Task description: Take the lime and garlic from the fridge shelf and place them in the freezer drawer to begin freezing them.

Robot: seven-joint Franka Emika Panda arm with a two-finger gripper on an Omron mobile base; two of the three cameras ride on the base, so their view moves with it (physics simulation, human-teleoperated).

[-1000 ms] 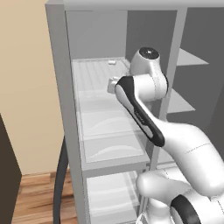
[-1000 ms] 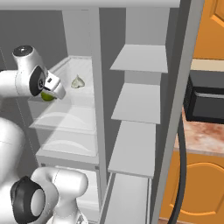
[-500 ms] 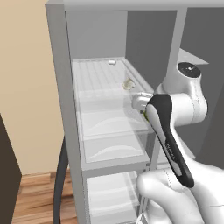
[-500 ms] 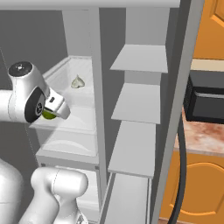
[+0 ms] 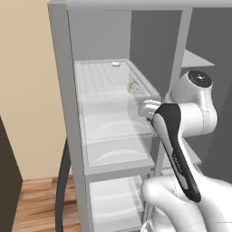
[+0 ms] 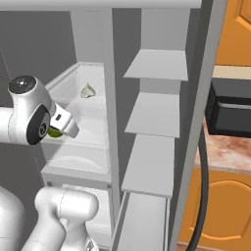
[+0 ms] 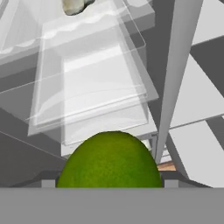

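On the left, the flat translucent ribbed fridge shelf [image 5: 106, 84] carries the small whitish lumpy garlic bulb [image 5: 132, 86] near its right edge, with a small white tab [image 5: 115, 64] at the back. Just right of the shelf front, the gripper [image 6: 58, 130] is clamped on the small round yellowish-green lime [image 7: 109, 160], holding it clear of the shelves. The step in hand looks like carrying the lime down to the pale grey freezer drawer [image 5: 115, 199] at the bottom of the compartment. To do it well, keep the grip firm, swing out past the clear shelf edges before descending, and release only once low over the drawer. No brand, label or writing is readable anywhere.
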